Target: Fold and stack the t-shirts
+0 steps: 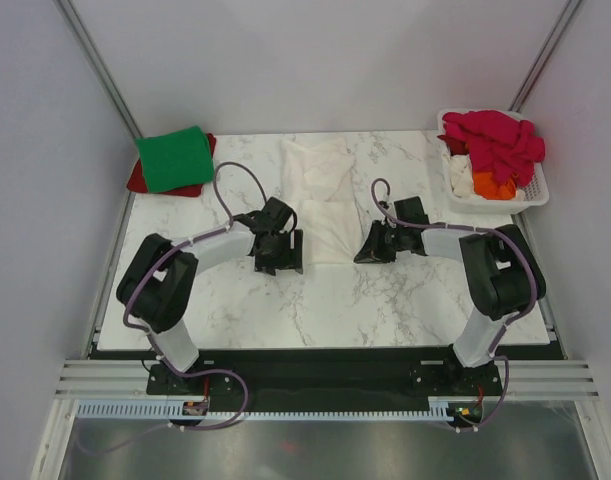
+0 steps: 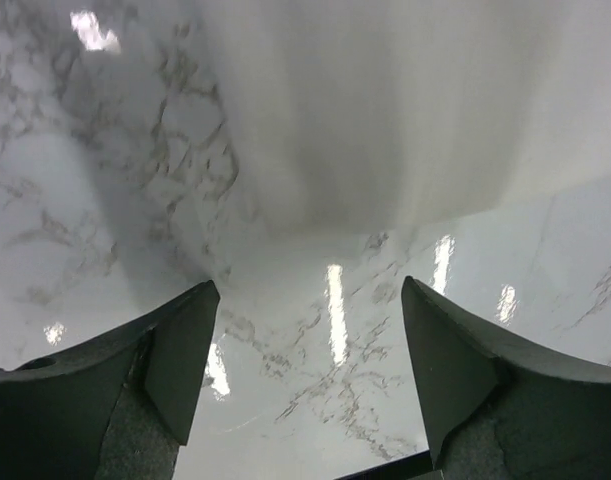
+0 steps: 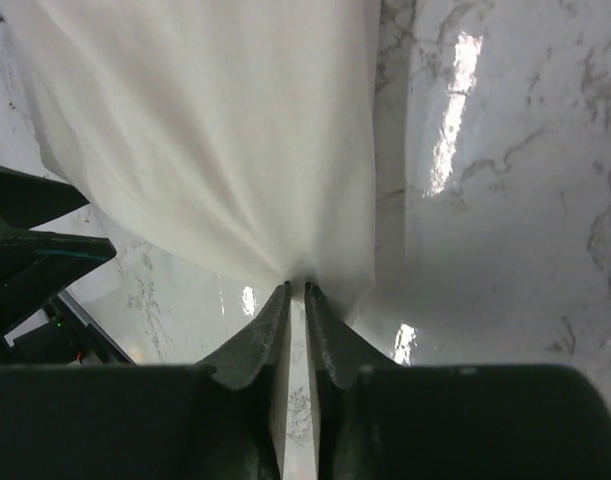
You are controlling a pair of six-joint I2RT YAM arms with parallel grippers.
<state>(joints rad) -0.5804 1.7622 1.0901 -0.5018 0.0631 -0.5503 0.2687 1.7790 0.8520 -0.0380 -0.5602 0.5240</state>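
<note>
The right gripper [image 3: 297, 290] is clamped on the near edge of the white t-shirt [image 1: 323, 195] sitting upper-centre of the top view, but the left gripper [image 2: 310, 340] is spread wide holding nothing, so I'd guess pulling now drags the fold crooked.

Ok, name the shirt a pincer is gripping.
The white cloth shirt mid-table: the right pincer pinches its edge. The green folded shirt lies free, far left.
</note>
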